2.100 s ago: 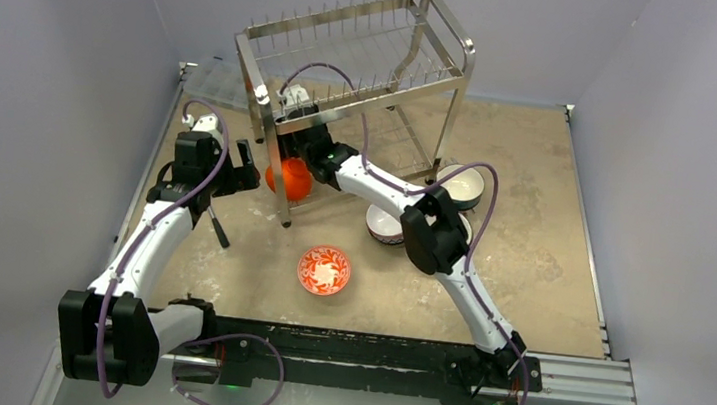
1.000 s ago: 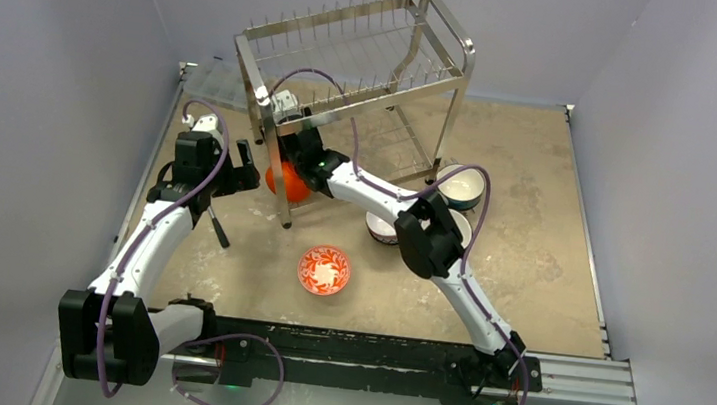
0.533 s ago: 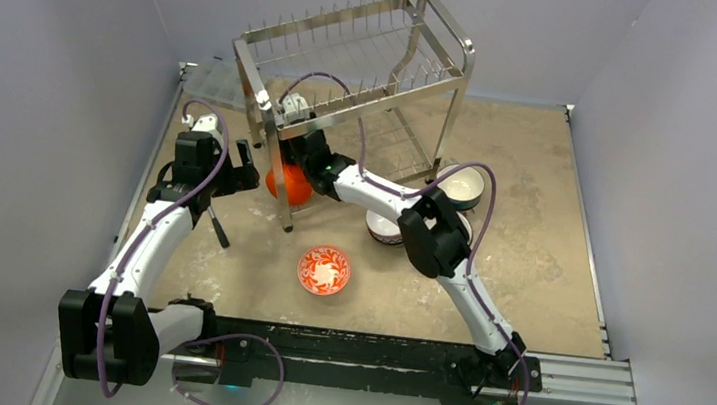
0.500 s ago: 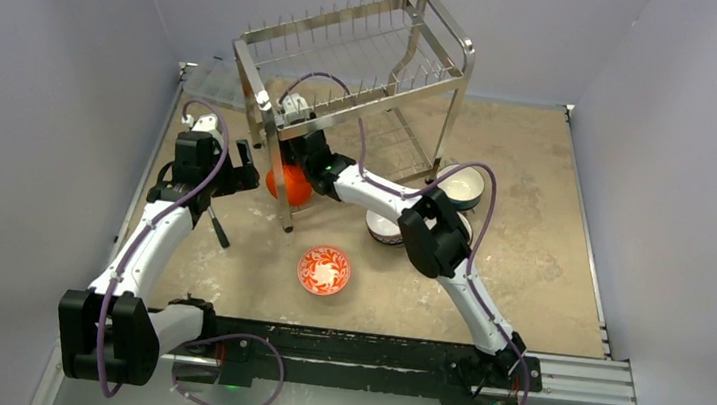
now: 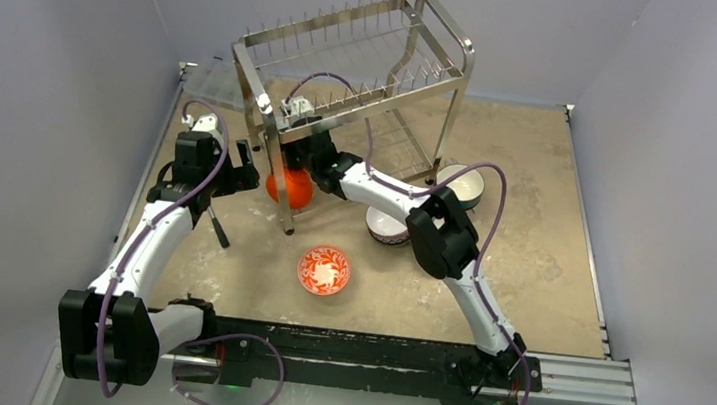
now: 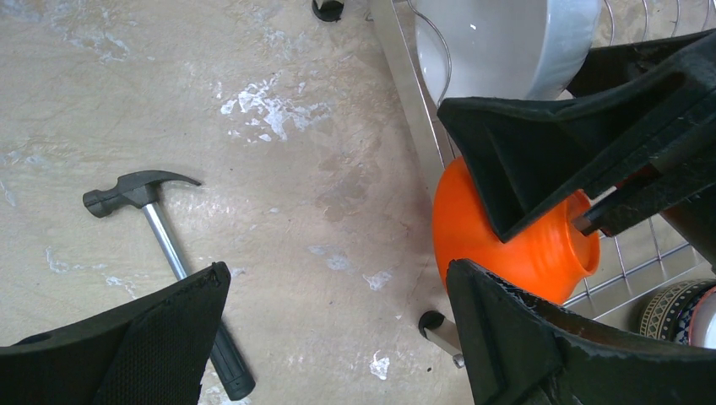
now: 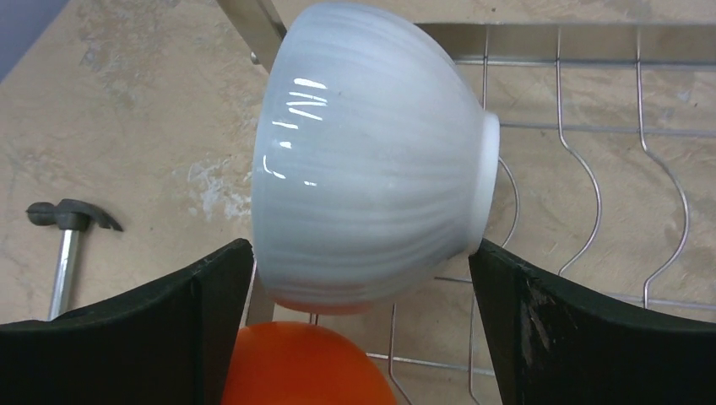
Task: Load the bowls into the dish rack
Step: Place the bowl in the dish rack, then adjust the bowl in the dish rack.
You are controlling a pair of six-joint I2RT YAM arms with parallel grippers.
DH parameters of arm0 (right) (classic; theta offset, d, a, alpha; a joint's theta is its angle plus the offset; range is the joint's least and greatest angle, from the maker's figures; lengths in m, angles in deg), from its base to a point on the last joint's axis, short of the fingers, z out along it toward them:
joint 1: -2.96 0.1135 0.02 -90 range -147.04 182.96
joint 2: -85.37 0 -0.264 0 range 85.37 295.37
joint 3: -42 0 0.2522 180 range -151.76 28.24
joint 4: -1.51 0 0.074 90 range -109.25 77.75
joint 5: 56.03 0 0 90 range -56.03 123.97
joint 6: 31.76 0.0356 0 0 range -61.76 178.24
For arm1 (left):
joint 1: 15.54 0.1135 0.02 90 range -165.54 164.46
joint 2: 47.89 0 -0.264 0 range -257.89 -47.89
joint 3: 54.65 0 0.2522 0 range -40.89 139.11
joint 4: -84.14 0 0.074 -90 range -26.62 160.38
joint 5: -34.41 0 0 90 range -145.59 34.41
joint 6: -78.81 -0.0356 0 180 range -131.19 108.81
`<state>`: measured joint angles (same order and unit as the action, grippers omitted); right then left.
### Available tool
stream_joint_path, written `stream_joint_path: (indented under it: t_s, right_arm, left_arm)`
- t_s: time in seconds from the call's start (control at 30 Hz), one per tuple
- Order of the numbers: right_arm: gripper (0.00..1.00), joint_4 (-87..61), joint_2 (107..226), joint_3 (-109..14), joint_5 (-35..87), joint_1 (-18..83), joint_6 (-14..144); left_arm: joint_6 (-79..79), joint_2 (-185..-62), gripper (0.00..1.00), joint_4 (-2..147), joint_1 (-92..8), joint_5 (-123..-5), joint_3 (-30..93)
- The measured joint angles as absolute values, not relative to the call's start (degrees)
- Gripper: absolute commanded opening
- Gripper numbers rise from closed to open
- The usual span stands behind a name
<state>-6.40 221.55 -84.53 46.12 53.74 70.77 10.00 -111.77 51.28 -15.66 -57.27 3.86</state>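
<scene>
Two bowls by the right jaws, both on the shiny steel-wire dish rack (image 7: 591,32): pale grey-white ceramic bowl (image 7: 371,169) on edge just past the spread, empty tips, bright orange bowl (image 7: 295,367) beneath. The left jaws gape empty. Risk: backing out, jaws could clip & topple one.

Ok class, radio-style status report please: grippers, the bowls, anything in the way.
Left gripper open, empty. Right gripper straddles white bowl at lower tier of dish rack, grip unclear. Orange bowl close beside it; hammer on table, out of the way.
</scene>
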Motion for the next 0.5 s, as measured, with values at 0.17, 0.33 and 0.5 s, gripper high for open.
stream_joint_path:
  t_s: [0.17, 0.33, 0.5]
  right_arm:
    - [0.99, -6.67, 218.49, -80.47, 43.32, 52.39, 75.01]
    - [0.99, -6.36, 213.88, -74.74, 39.23, 50.38, 78.51]
    - [0.99, -5.07, 209.46, -69.89, 35.60, 47.30, 81.07]
  left_arm:
    - [10.00, -111.75, 0.99, 51.26, -15.66, -57.27, 3.86]
    - [10.05, -111.77, 0.98, 51.28, -15.66, -57.59, 3.86]
    - [10.75, -112.88, 0.96, 52.79, -15.66, -62.47, 3.40]
